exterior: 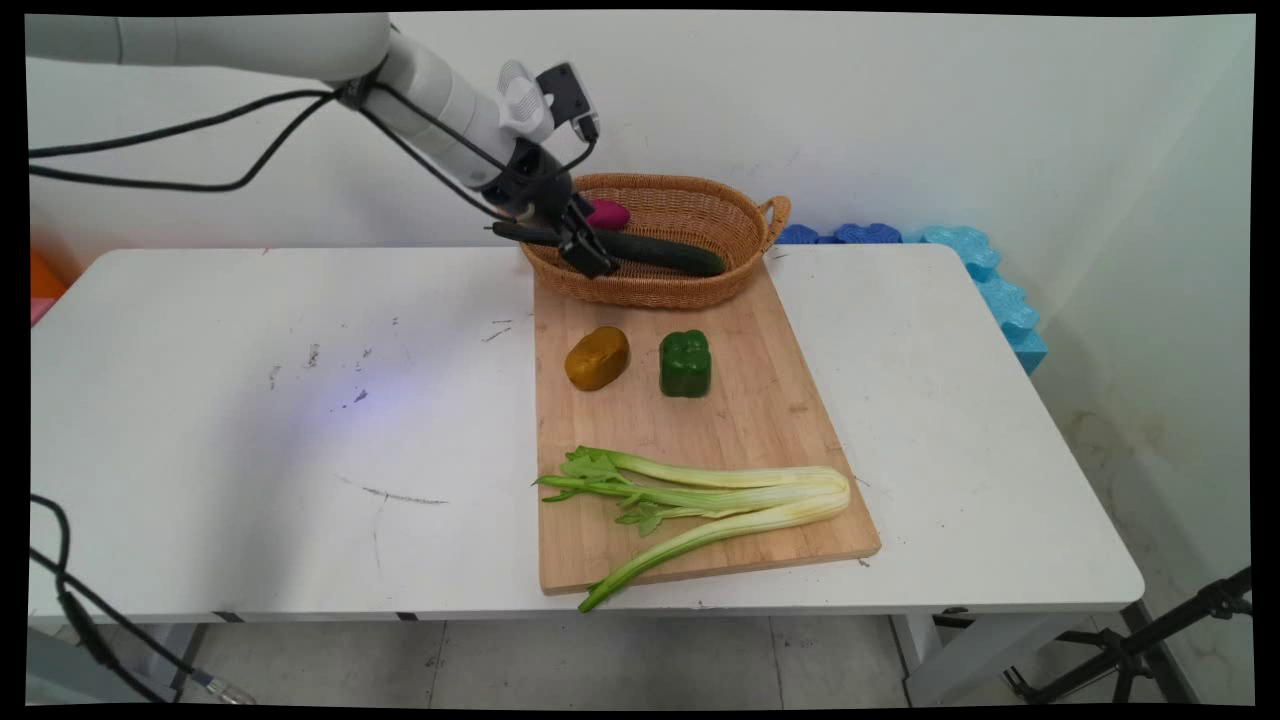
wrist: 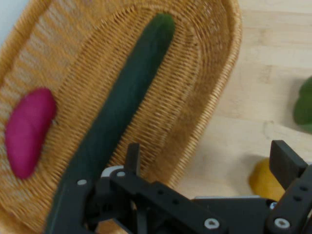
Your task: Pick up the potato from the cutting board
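My gripper (exterior: 592, 256) hangs open over the left end of a woven basket (exterior: 690, 200), its fingers spread wide. A long dark green cucumber (exterior: 670, 255) lies in the basket, its left end sticking out past the rim under my hand. In the hand view the cucumber (wrist: 126, 92) runs just outside the left finger (wrist: 132, 155), not between the two fingers, and my gripper (wrist: 209, 158) has nothing in it. A magenta vegetable (exterior: 608, 213) lies in the basket (wrist: 204, 97) behind the cucumber, and the same magenta vegetable (wrist: 27, 131) shows at the hand view's left.
The basket stands on the far end of a wooden cutting board (exterior: 760, 420). On the board lie a brown potato (exterior: 597, 357), a green bell pepper (exterior: 685, 364) and a celery bunch (exterior: 720, 495) near the front edge. Blue foam pieces (exterior: 990, 270) line the table's far right.
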You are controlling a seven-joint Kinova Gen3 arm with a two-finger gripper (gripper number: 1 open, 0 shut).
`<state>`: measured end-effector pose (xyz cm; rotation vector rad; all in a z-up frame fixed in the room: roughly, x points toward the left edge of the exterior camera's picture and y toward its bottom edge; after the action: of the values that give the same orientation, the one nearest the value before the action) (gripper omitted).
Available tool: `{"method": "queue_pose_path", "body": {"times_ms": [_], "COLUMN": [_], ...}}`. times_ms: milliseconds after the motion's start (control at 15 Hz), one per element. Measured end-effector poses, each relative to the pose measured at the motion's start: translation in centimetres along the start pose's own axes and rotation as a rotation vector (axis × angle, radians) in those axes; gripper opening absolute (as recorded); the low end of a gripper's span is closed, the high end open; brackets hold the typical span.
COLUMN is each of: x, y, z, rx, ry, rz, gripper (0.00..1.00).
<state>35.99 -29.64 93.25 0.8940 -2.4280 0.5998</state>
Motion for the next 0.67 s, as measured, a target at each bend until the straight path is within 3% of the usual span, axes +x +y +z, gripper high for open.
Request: {"method": "queue_pose_path", "body": {"times_ms": [667], "x": [-3.6], "y": [4.4], "z": [2.0], "rx": [-0.013], "ry": [-0.040], "rz": [-0.213], "gripper": [1.00]}}
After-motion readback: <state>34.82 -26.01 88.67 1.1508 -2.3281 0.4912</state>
